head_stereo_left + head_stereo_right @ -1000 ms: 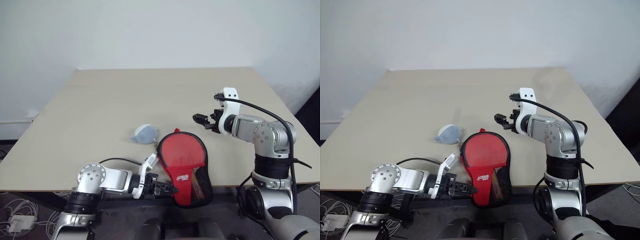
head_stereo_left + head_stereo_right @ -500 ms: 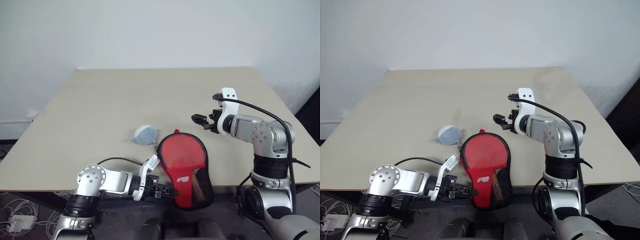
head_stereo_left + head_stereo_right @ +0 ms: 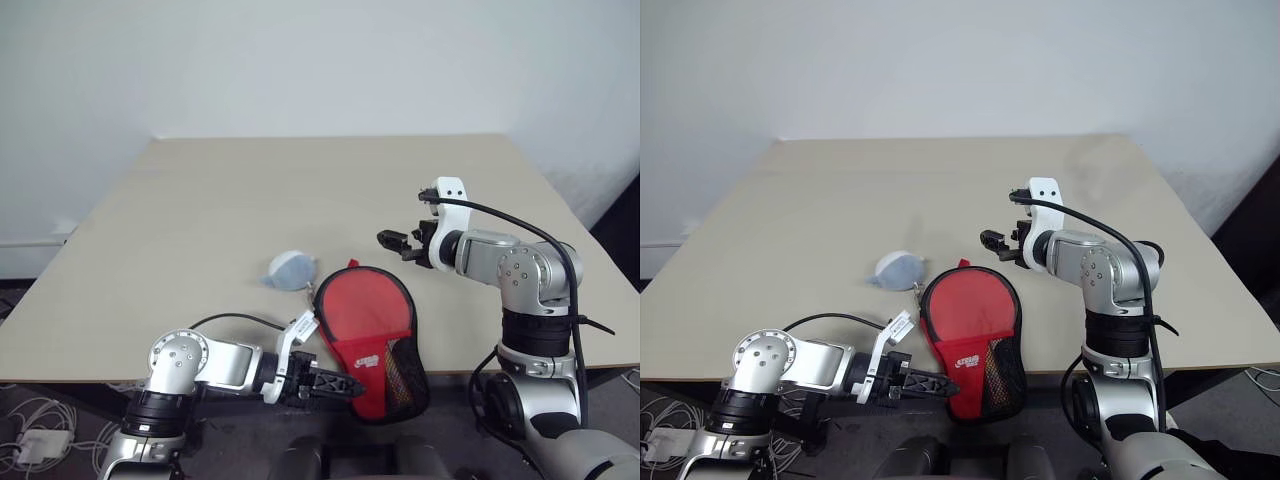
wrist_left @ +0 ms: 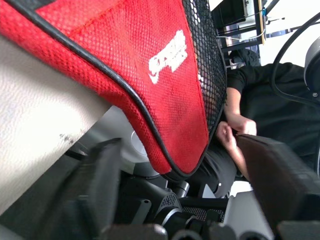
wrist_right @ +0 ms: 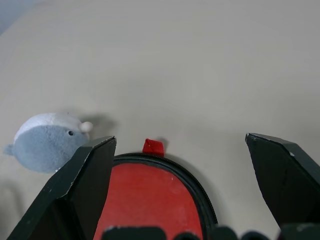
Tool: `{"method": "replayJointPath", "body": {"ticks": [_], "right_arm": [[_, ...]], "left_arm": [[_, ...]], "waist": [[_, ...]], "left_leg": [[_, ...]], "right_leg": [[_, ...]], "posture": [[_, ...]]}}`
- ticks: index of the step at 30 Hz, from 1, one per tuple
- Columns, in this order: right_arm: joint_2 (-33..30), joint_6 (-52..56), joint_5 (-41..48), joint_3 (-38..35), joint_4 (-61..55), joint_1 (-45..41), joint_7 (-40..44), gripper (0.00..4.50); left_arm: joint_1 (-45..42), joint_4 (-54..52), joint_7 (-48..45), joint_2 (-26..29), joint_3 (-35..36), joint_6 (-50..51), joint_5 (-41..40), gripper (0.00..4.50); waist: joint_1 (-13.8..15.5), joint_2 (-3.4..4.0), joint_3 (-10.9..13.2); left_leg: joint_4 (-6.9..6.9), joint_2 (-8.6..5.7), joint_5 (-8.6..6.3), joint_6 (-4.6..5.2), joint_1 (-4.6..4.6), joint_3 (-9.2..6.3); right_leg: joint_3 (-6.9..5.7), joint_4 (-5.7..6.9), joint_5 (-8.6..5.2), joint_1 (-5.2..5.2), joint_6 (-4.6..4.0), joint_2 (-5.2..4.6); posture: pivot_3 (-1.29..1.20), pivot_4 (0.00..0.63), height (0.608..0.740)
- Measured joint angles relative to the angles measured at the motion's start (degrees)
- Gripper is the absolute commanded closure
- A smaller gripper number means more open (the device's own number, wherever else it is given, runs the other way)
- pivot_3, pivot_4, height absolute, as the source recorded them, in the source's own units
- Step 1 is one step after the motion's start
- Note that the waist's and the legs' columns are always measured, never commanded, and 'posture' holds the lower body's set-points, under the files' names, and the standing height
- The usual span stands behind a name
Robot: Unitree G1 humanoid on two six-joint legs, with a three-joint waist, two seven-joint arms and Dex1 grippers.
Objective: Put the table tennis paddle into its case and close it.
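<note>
The case [image 3: 368,335] lies closed on the beige surface [image 3: 300,200], at its near edge. Its narrow handle end hangs over that edge, and its round end points toward the far side. The red outside with the white logo and black mesh faces up. The table tennis paddle itself cannot be seen.

The left hand [image 3: 335,385] is at the surface edge, just beside the hanging end of the case. Its two black fingers [image 4: 100,185] are spread apart and they hold nothing; in the left wrist view the red tip of the case stands between them without touching.

The right hand [image 3: 392,242] hovers above the surface, just beyond the round end of the case. Its fingers [image 5: 85,185] are also spread wide and empty.

A small grey-blue plush toy [image 3: 290,270] lies on the surface, just beside the round end of the case on the left.
</note>
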Motion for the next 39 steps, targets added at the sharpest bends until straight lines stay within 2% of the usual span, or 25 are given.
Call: {"method": "replayJointPath", "body": {"ticks": [4,8,10,13,15,17,20,25,27,29,33,36,39], "right_arm": [[0.09,0.0,0.02,0.09,-0.02,0.0,0.01,0.0],[-0.54,0.05,0.06,0.1,-0.02,0.0,0.46,0.0],[-0.82,0.04,0.1,0.2,0.0,-0.01,0.94,0.0],[-2.68,-0.18,0.15,0.87,0.31,-0.07,2.45,0.0],[-4.96,-0.83,0.07,1.25,1.59,-0.64,3.74,0.0],[-6.69,-2.3,0.0,1.78,2.8,-1.21,5.02,0.0],[-9.07,-5.04,-0.67,3.38,6.77,-2.86,7.12,0.0],[-11.69,-10.59,-2.63,5.68,13.23,-6.39,10.34,0.0],[-12.07,-12.48,-3.36,6.61,15.55,-7.58,11.24,0.0],[-12.13,-14.3,-4.18,7.6,17.95,-8.78,12.25,0.0],[-12.33,-18.12,-5.84,9.96,22.32,-11.62,14.8,0.0],[-12.38,-20.95,-7.2,12.53,25.91,-13.92,17.32,0.0],[-12.06,-23.77,-8.62,14.79,29.42,-15.92,20.06,0.0]], "left_arm": [[-0.23,-0.26,-2.36,4.35,0.77,0.01,-0.32,0.03],[-3.73,0.16,-10.68,15.82,5.7,-0.3,-1.8,0.03],[-5.31,-1.03,-15.98,19.29,7.21,-1.66,-1.08,0.03],[-5.51,-4.64,-26.77,23.29,5.35,-10.36,6.44,0.03],[-7.68,-4.81,-31.68,24.03,4.57,-17.0,11.91,0.03],[-10.5,-4.62,-34.46,22.91,3.95,-22.51,16.21,0.03],[-13.84,-3.33,-34.33,15.6,1.49,-30.25,22.67,0.03],[-14.35,-2.0,-30.51,2.27,-4.96,-43.95,35.15,0.03],[-14.35,-1.97,-29.63,-0.89,-6.57,-47.06,38.34,0.03],[-13.66,-2.63,-28.7,-2.81,-8.67,-48.88,40.96,0.03],[-7.76,-6.86,-28.41,-2.86,-15.2,-50.75,46.91,0.03],[-3.44,-10.46,-28.75,-1.26,-17.37,-51.64,49.31,0.65],[-1.2,-12.4,-29.34,1.01,-18.6,-54.2,52.65,1.67]], "waist": [[-0.03,0.01,0.05],[-0.06,0.05,0.33],[-0.01,0.15,0.38],[0.02,0.14,0.41],[0.06,0.14,0.41],[0.02,0.14,0.41],[0.01,0.15,0.42],[0.0,0.04,0.46],[-0.01,0.04,0.46],[-0.02,0.04,0.46],[-0.06,0.04,0.46],[-0.02,0.05,0.47],[-0.02,0.06,0.47]], "left_leg": [[-0.01,0.01,-0.09,-0.16,-0.01,0.0],[-0.01,0.06,-0.11,-0.23,-0.04,0.0],[-0.03,-0.02,-0.12,-0.24,-0.05,0.03],[-0.1,-0.02,-0.11,-0.26,-0.15,0.1],[-0.11,-0.02,-0.09,-0.29,-0.22,0.21],[-0.16,0.02,-0.09,-0.29,-0.18,0.23],[-0.2,0.01,0.06,-0.04,-0.2,0.29],[-0.22,0.04,0.06,0.0,-0.33,0.36],[-0.23,0.06,0.06,0.01,-0.35,0.37],[-0.23,0.05,0.07,0.01,-0.35,0.39],[-0.21,0.05,0.07,0.03,-0.31,0.42],[-0.12,0.07,0.08,0.05,-0.3,0.37],[-0.06,0.07,0.11,0.09,-0.16,0.38]], "right_leg": [[-0.01,0.02,-0.01,-0.05,-0.01,0.01],[-0.07,-0.02,-0.12,-0.13,0.01,0.04],[-0.07,-0.1,-0.14,-0.08,0.04,-0.05],[-0.11,-0.36,0.0,-0.08,-0.16,-0.02],[-0.23,-0.46,0.03,-0.06,-0.19,0.0],[-0.2,-0.5,0.06,-0.03,-0.12,0.0],[-0.19,-0.54,0.09,0.05,0.0,0.01],[-0.08,-0.55,0.17,-0.02,-0.03,0.04],[-0.04,-0.53,0.17,-0.07,-0.03,0.06],[-0.04,-0.52,0.17,-0.05,-0.03,0.06],[-0.03,-0.49,0.17,-0.02,-0.02,0.07],[-0.08,-0.43,0.18,0.01,-0.03,0.11],[-0.09,-0.41,0.19,0.16,-0.02,0.13]], "posture": [[0.0,0.0,0.734],[0.0,0.0,0.734],[0.0,0.0,0.734],[0.0,0.0,0.734],[0.0,0.0,0.734],[0.0,0.0,0.734],[0.0,0.0,0.734],[0.0,0.0,0.734],[0.0,0.0,0.734],[0.0,0.0,0.734],[0.0,0.0,0.734],[0.0,0.0,0.734],[0.0,0.0,0.734]]}}
